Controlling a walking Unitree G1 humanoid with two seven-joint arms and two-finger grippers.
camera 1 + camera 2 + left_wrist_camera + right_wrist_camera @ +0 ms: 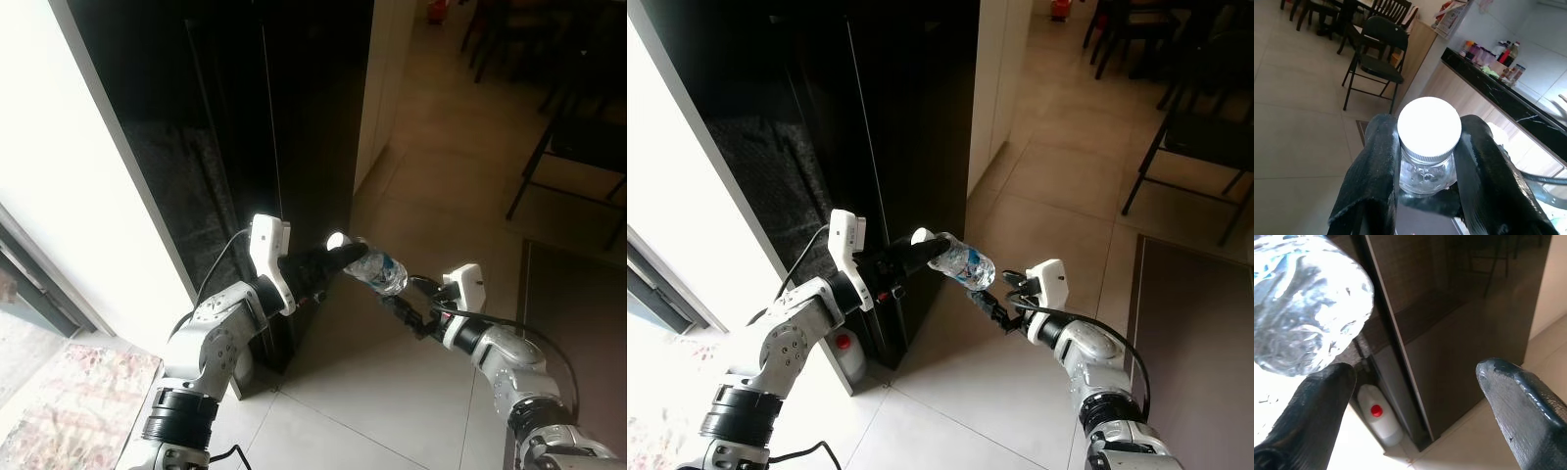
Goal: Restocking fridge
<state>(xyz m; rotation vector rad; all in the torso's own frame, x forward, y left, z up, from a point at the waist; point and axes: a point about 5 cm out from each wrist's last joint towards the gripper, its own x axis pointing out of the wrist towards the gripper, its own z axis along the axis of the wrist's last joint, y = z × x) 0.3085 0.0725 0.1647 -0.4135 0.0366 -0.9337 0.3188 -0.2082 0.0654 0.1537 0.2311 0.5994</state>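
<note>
Clear water bottle (377,270) clamped at its neck by left claw (1428,161), right claw (1415,406) spread wide – just beside its base

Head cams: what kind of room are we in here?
Most likely a home kitchen opening onto a dining area. A tall black fridge stands on the tiled floor, dark dining chairs sit behind, and a dark countertop carries bottles and jars. The left gripper holds a water bottle.
</note>
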